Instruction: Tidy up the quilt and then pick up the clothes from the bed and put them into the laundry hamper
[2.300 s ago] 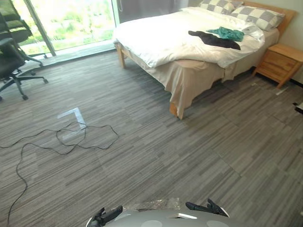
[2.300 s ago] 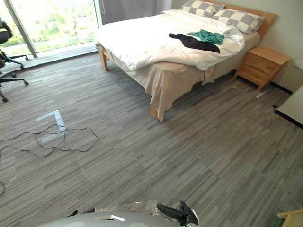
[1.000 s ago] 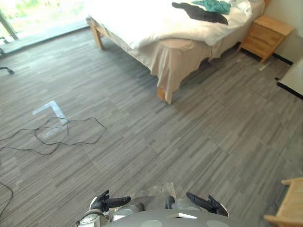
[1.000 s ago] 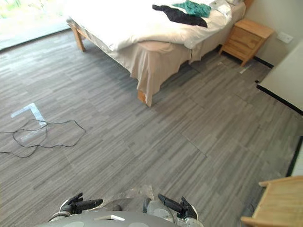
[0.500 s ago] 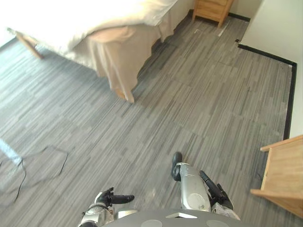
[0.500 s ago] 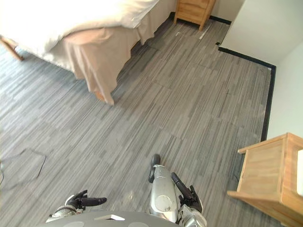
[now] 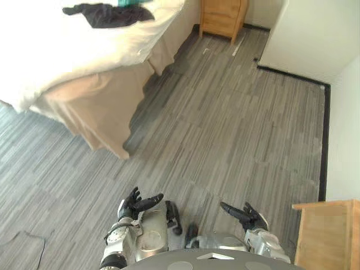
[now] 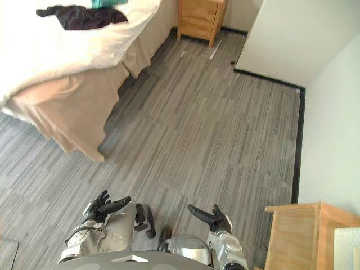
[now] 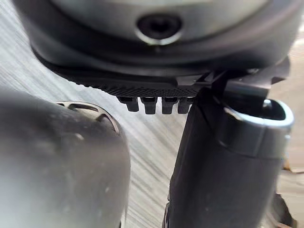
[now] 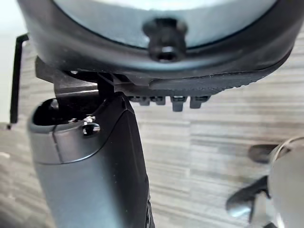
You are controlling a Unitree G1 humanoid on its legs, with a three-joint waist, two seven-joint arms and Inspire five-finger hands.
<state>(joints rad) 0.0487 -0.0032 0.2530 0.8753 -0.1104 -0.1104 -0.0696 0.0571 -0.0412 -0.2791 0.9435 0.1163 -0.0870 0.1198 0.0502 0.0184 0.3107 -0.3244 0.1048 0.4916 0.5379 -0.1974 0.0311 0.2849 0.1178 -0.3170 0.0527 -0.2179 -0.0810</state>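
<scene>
The bed stands at the upper left with a rumpled white quilt (image 7: 67, 50) over it and a beige sheet (image 7: 84, 112) hanging down at its corner. A black garment (image 7: 107, 14) lies on the quilt at the top edge, with a bit of teal garment (image 8: 107, 3) just beyond it. Low over the floor, far from the bed, my left hand (image 7: 138, 203) is held open and empty. My right hand (image 7: 242, 214) hovers beside it, also open, nothing in it. The left wrist view shows the thumb (image 9: 228, 161) over bare floor.
A wooden nightstand (image 7: 222, 17) stands beside the bed at the top. A white wall with a black skirting (image 7: 315, 39) runs down the right. A light wooden cabinet (image 7: 329, 233) sits at the lower right. Grey striped floor (image 7: 225, 124) lies between me and the bed.
The camera has swung: the bed now sits at the upper left with the clothes back in sight, and the wall is nearer on the right. Both hands stay open and empty.
</scene>
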